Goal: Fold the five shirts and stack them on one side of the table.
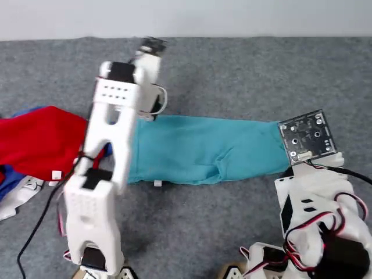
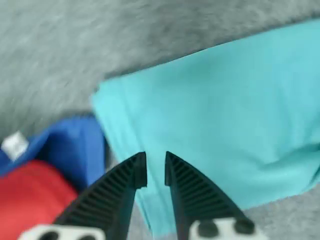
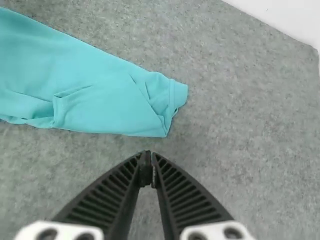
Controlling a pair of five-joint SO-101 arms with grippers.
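Note:
A teal shirt lies folded into a long strip across the middle of the grey mat. My left gripper hovers over its left corner, fingers slightly open with nothing between them; the teal shirt spreads out beyond the tips. Beside that corner lie a red shirt and a blue shirt. In the high view the red shirt sits on a pile at the left edge. My right gripper is shut and empty, just short of the right end of the teal shirt.
Under the red shirt show a bit of blue cloth and a white shirt. The left arm covers the teal shirt's left end. The right arm's camera board sits at the shirt's right end. A black cable trails at lower left.

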